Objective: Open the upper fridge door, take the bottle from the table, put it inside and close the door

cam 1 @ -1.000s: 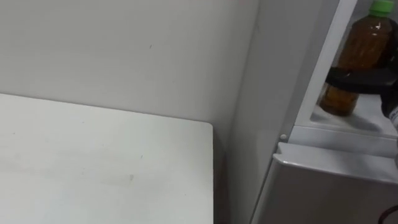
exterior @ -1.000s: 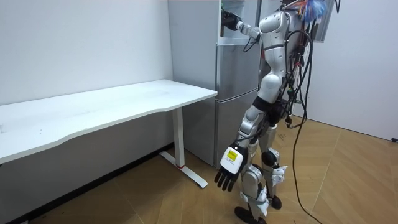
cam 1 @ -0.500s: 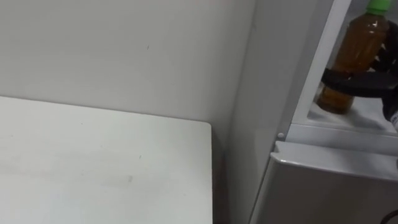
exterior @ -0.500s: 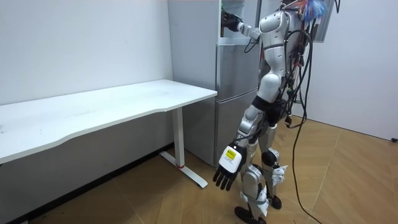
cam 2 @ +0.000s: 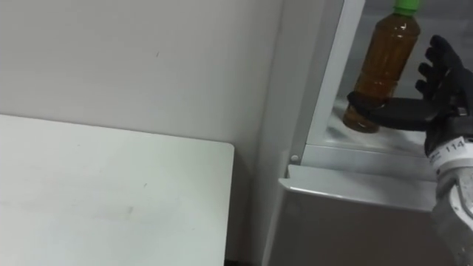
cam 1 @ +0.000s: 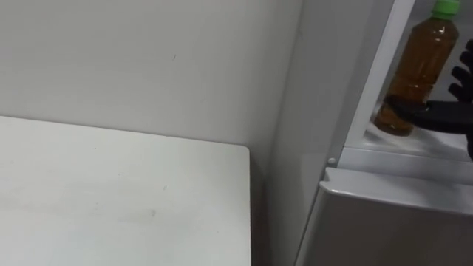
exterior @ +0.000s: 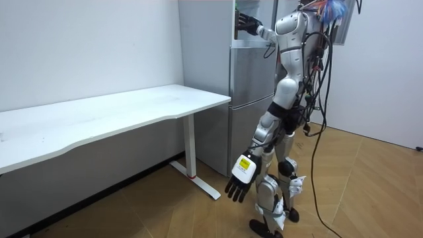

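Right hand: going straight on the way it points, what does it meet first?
Probably the bottle: the open right hand is right beside it in the upper fridge, thumb across its base. Depth is unclear; the fingers might pass it.

Right hand released from the bottle — fingers uncurled, now spread open
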You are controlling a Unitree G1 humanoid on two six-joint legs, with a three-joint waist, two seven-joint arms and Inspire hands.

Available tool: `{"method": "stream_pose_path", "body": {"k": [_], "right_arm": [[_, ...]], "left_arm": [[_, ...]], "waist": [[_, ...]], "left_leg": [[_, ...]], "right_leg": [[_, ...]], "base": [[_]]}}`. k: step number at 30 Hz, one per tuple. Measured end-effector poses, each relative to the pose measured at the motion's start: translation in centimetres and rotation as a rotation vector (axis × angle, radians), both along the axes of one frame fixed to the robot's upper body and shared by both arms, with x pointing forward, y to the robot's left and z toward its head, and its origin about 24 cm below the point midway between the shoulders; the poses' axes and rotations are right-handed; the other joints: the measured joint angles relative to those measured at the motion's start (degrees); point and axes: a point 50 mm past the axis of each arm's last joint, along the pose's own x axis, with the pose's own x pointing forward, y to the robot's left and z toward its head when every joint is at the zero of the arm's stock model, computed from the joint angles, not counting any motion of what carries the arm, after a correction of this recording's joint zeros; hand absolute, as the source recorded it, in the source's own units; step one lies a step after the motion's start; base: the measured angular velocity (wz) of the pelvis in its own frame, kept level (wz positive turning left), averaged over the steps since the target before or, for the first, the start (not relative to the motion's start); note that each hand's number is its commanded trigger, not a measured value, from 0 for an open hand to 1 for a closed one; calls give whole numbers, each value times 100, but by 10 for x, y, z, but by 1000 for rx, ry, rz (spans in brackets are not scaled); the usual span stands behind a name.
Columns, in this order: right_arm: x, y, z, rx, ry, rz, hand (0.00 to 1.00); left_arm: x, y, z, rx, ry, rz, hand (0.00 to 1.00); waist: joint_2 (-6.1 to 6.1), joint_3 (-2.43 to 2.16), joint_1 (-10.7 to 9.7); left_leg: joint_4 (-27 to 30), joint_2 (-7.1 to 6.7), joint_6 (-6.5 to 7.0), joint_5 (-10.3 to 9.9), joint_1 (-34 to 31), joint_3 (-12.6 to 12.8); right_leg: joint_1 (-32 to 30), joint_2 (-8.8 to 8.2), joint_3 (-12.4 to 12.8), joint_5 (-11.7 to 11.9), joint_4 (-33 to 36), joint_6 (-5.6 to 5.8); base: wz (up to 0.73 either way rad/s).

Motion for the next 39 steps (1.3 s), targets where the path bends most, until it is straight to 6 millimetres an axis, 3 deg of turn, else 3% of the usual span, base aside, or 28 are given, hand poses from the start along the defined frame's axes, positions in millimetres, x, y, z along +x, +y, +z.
{"method": "stream_pose_path", "body": {"k": [7,11,13,22,29,39], "right_arm": [[-19,6,4,-53,-49,-15,0],[-23,0,7,-37,-75,-59,0],[-26,-1,8,-37,-84,-69,0],[-46,-2,12,38,-172,-96,0],[-68,7,2,47,-193,-43,0],[-71,15,-13,230,-183,148,0]], "left_arm": [[-4,-6,-2,-17,9,9,0],[-10,-14,-6,-49,23,51,0],[-13,-16,-7,-54,31,55,0],[-14,-17,-7,-59,14,56,0],[-19,-17,-6,-49,4,52,0],[-23,-26,-11,-99,1,77,0]], "waist": [[87,13,-15],[164,-26,-75],[187,-25,-137],[162,-19,-307],[185,3,-307],[238,-14,-368]], "left_leg": [[2,1,4,-2,-1,5],[9,1,5,-1,14,1],[10,4,3,0,11,-4],[-14,2,2,2,15,62],[-92,14,6,-2,104,185],[-67,10,21,-12,100,232]], "right_leg": [[-8,-13,15,1,8,-2],[14,-14,16,2,8,-3],[11,-12,16,2,8,-3],[-26,-5,118,3,9,-4],[-28,-9,167,3,11,-5],[-34,-10,231,5,16,-8]], "base": [[-3],[0],[0],[-3],[-10],[-2]]}}
